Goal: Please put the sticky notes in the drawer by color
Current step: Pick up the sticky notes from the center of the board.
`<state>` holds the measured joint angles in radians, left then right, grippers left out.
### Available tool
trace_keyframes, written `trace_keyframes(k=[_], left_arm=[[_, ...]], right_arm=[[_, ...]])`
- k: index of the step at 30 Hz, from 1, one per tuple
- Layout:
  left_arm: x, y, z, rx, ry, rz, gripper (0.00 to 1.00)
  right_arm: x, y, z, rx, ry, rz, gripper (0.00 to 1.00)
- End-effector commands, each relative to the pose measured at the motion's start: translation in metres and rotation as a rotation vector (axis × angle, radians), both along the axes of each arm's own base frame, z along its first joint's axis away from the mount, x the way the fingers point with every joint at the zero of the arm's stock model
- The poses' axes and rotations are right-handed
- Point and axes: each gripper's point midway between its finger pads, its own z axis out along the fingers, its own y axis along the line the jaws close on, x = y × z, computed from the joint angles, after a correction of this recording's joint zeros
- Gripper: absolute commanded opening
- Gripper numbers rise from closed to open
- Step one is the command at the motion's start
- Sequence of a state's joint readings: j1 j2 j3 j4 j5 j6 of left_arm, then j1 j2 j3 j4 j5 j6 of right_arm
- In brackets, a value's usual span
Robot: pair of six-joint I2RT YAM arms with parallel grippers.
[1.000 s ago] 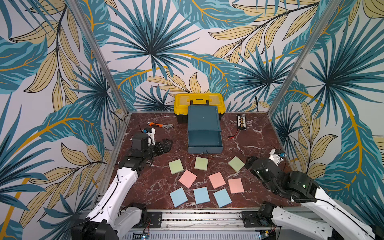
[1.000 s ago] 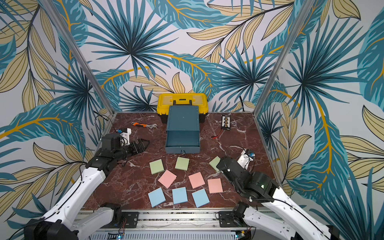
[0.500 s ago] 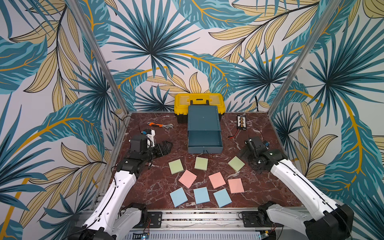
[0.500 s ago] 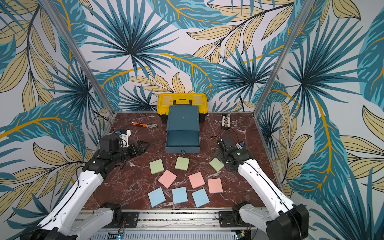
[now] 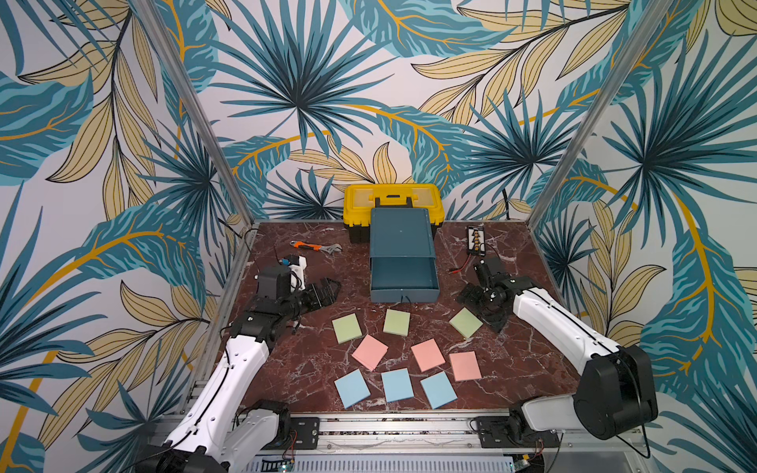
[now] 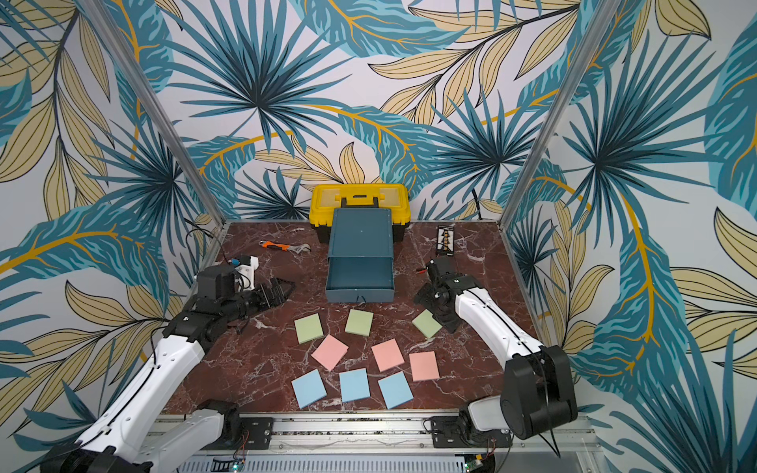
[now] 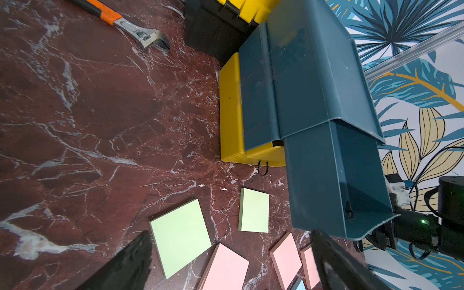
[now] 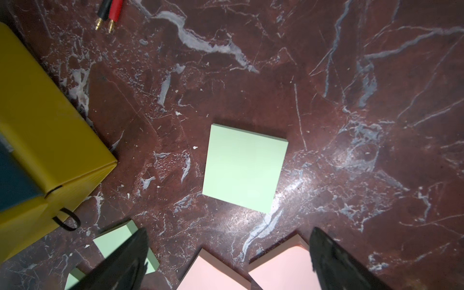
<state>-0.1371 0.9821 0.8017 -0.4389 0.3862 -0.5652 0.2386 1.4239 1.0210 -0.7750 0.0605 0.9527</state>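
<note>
Nine notes (image 5: 370, 352) lie on the table (image 5: 303, 368). Right claw (image 5: 481, 309), spread and empty, faces a green note (image 5: 465, 322) just ahead, likely to straddle it; left claw (image 5: 327, 293), also spread, sits near the open drawer (image 5: 403, 278).

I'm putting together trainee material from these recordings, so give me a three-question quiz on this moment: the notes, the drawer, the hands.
1. How many pink notes lie on the table?
2. True or false: the top drawer is pulled out and holds nothing.
3. Which colour of note lies nearest the right hand? A green, B pink, C blue.

Key:
1. Three.
2. True.
3. A: a green note lies right by the open hand.
</note>
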Motion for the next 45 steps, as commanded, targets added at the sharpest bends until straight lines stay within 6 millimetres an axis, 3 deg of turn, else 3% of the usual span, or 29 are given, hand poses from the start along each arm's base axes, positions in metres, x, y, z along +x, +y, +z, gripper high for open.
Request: trace_keyframes(k=[1,7,14,23,30,45], left_arm=[[0.001,-0.005,0.001,-0.003,-0.01,-0.026,1.0],[0.001,-0.005,-0.001,-0.004,-0.008,-0.027,1.0],[0.001,-0.005,-0.005,-0.001,-0.003,-0.026,1.0],[0.004,-0.006,-0.01,0.001,0.001,-0.033,1.0],[0.005,-0.005,-0.015,0.016,0.006,-0.034,1.0],[0.011,-0.006,-0.023,0.027,0.015,-0.044,1.0]], right_arm=[[-0.002,0.003,-0.018,0.023,0.056,0.001,1.0],[-0.002,0.006,-0.04,0.059,0.097,-0.063,1.0],[-0.003,-0.006,-0.044,-0.006,0.135,-0.112,1.0],[-0.005,-0.005,-0.062,-0.003,0.198,-0.155,1.0],[0.001,-0.015,-0.06,-0.068,0.189,-0.158,0.99],[0.003,-0.014,-0.072,-0.088,0.255,-0.156,1.0]])
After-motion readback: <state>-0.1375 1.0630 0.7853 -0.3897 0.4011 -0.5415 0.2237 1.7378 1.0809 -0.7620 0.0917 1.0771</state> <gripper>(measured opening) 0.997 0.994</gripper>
